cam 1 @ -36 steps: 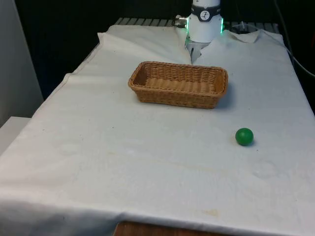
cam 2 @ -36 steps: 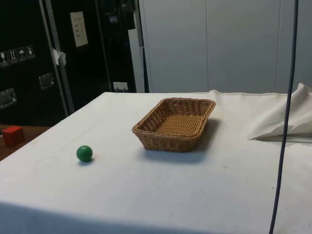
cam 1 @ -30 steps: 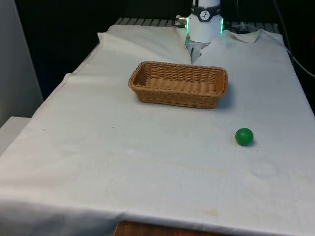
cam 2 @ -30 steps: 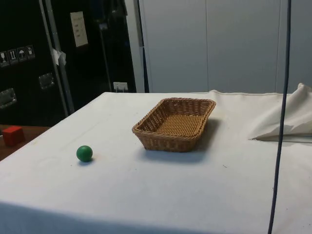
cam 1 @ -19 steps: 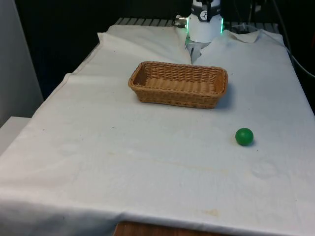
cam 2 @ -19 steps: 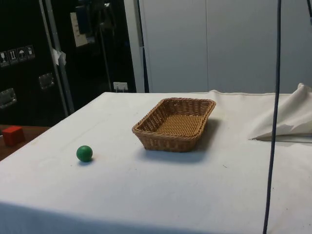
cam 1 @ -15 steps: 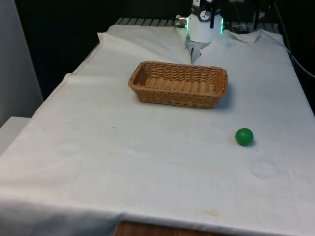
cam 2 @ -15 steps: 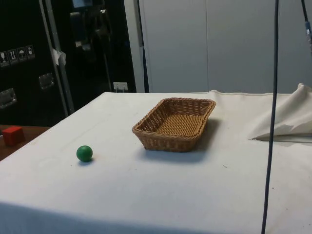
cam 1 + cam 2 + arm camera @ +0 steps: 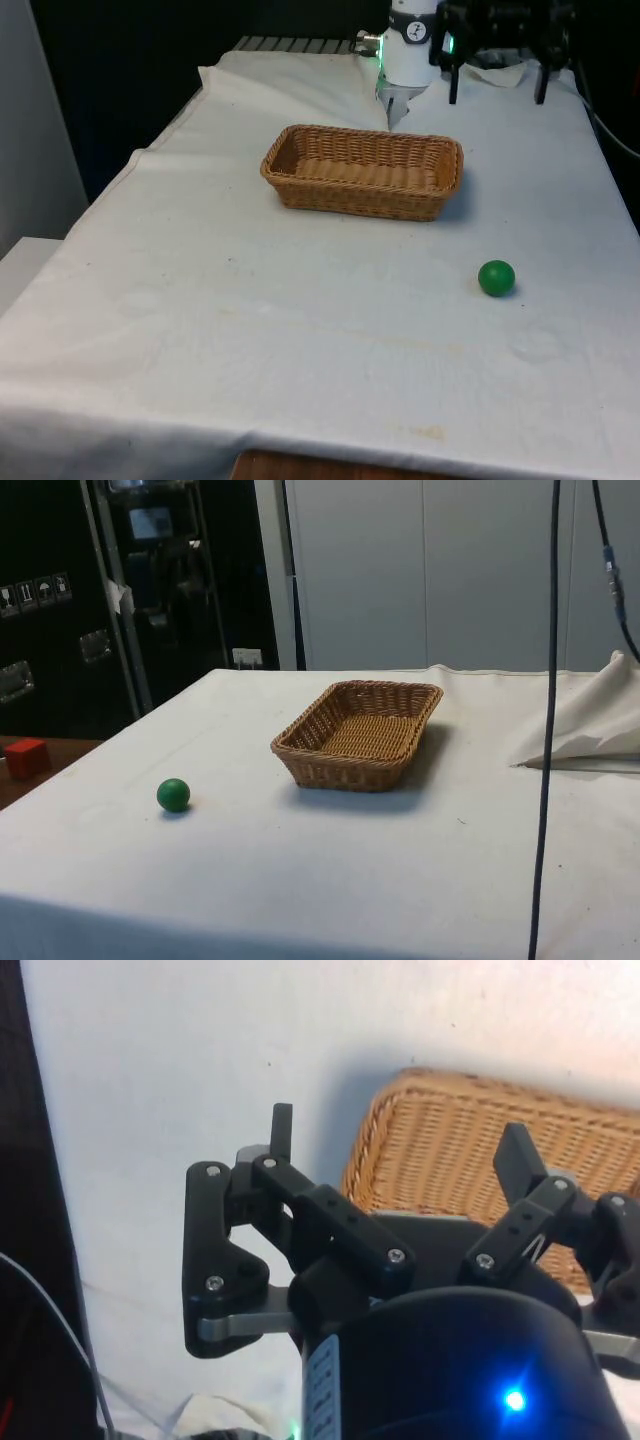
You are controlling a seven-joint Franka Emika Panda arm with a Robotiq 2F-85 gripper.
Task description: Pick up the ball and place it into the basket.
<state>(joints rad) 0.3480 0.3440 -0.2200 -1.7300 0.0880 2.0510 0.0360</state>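
Reaching the ball (image 9: 496, 277) is the step in hand, and nothing is grasped yet. It lies on the cloth (image 9: 300, 320) toward the near edge, on the front view's right, well apart from the basket (image 9: 363, 170). The gripper (image 9: 496, 75) hangs high at the far end, beyond the basket, with its fingers (image 9: 281, 1132) spread wide and empty.

To do this well, I judge the arm should carry the gripper over and past the basket, staying high enough to clear the rim, and come straight down over the ball. The spread looks ample for it, so the fingers can stay as they are until they straddle the ball at its widest. A round ball on cloth will likely roll if one finger touches first, so centring before closing matters. Closing should be gentle and even.

The basket is a shallow, oblong wicker tray, upright, and holds nothing; its woven floor shows bare in the side view (image 9: 360, 735).
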